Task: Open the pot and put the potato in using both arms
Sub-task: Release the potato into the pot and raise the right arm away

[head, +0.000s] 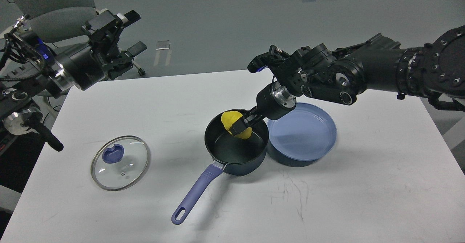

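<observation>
A dark pot (236,149) with a purple handle (196,194) stands open in the middle of the white table (363,185). Its glass lid (120,162) with a blue knob lies flat on the table to the left. My right gripper (238,126) is shut on the yellow potato (229,121) and holds it over the pot's far side, just inside the rim. My left gripper (127,32) is raised above the table's far left corner, open and empty.
A blue plate (305,134) stands right of the pot, touching it. An office chair (54,21) stands on the floor behind the left arm.
</observation>
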You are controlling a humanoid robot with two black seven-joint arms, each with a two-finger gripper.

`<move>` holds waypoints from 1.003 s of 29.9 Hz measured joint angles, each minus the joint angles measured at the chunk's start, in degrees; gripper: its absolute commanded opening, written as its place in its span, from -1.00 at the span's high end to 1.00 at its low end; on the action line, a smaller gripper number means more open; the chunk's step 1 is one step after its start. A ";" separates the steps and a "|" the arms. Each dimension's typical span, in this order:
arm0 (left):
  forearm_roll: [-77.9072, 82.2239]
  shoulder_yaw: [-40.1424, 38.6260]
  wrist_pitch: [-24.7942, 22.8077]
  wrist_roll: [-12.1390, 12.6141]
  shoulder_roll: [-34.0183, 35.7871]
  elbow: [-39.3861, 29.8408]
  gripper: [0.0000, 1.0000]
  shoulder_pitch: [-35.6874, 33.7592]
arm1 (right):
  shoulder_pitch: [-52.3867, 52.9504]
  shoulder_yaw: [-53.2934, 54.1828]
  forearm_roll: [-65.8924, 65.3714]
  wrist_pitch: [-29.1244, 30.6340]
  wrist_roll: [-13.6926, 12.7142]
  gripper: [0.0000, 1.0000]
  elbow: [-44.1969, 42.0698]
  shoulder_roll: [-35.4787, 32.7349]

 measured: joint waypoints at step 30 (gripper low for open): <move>0.00 0.00 -0.04 0.00 0.47 -0.35 -0.95 -0.01 | 0.02 14.46 8.15 0.00 0.03 -0.91 0.46 -14.38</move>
